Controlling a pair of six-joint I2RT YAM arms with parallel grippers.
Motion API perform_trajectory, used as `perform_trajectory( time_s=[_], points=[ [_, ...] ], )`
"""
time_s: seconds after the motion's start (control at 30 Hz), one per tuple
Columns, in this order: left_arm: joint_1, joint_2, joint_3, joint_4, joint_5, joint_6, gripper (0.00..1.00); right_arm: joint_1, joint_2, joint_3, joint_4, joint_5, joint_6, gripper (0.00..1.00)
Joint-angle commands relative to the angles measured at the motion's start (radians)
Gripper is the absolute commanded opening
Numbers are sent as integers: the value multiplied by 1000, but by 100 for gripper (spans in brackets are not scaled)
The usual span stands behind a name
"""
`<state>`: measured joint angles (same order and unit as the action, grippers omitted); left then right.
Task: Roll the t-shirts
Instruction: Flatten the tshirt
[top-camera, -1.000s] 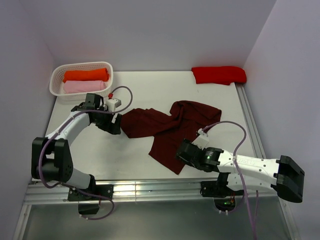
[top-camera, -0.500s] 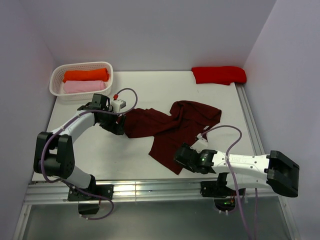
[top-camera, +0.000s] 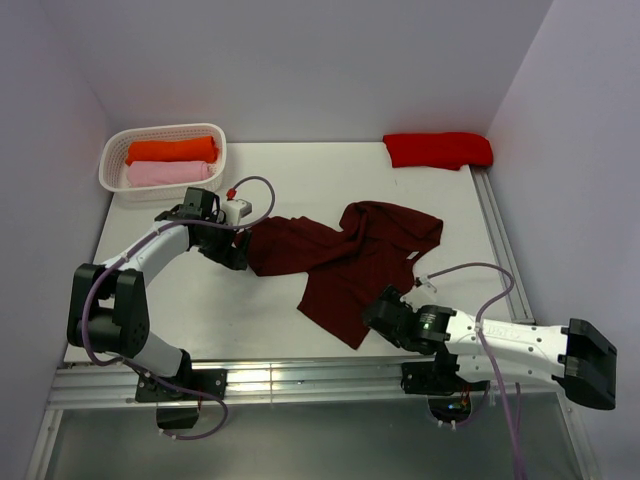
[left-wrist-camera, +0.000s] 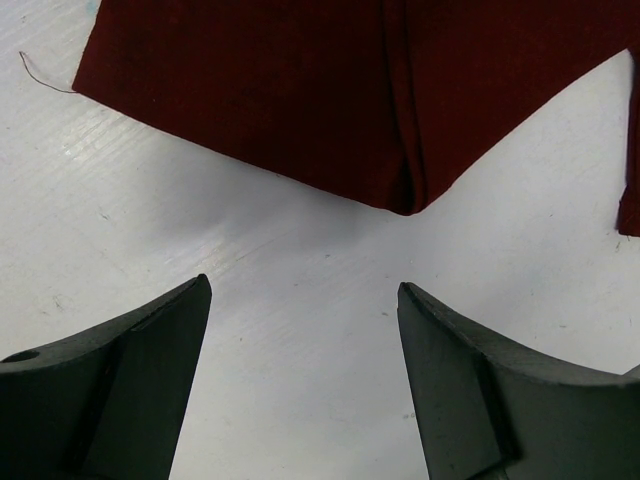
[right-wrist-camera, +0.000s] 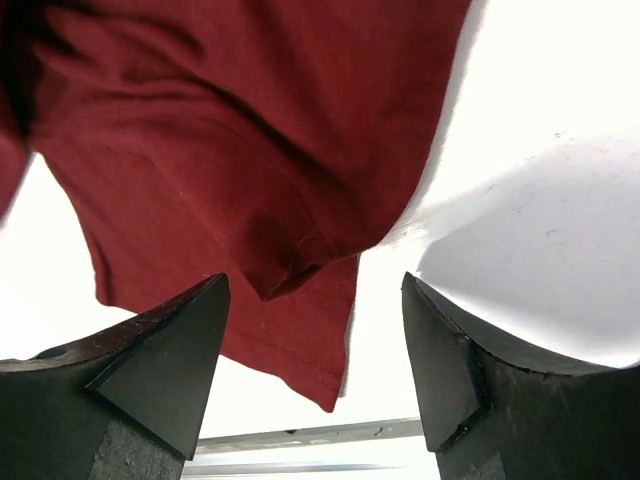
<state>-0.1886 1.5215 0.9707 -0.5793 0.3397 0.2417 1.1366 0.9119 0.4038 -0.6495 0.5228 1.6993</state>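
maroon t-shirt (top-camera: 345, 262): crumpled, wants flattening | left gripper (top-camera: 236, 254): agape, empty, at its left corner | right gripper (top-camera: 383, 310): agape, empty, at its near hem

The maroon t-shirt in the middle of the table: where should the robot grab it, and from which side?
By a corner, not the bunched middle. The maroon t-shirt lies limp on the table, and its folded left corner points at the right-hand finger of the open left gripper, so a low approach from the left likely suits. The right fingers face the near hem.
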Motion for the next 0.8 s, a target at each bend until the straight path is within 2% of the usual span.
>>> perform_trajectory(
  time_s=[0.0, 0.13, 0.33, 0.5, 0.63, 0.73, 0.77],
  points=[
    [0, -12, 14, 16, -4, 2, 81, -21, -62, -31, 7, 79, 46, 77],
    [0, -9, 13, 16, -5, 2, 81, -77, -111, -69, 62, 59, 36, 77],
    [0, -17, 2, 19, -5, 4, 81, -95, -116, -88, 123, 48, 77, 75],
    [0, -15, -4, 19, -5, 2, 81, -100, -79, -94, 191, 34, 83, 68],
    [0, -15, -3, 16, -10, 4, 81, -106, -51, -89, 200, 32, 82, 55],
    [0, -14, -4, 13, -16, 7, 80, -112, -62, -85, 183, 42, 83, 35],
    [0, -12, -3, 13, -21, 7, 81, -118, -71, -83, 162, 45, 80, 23]
  ],
)
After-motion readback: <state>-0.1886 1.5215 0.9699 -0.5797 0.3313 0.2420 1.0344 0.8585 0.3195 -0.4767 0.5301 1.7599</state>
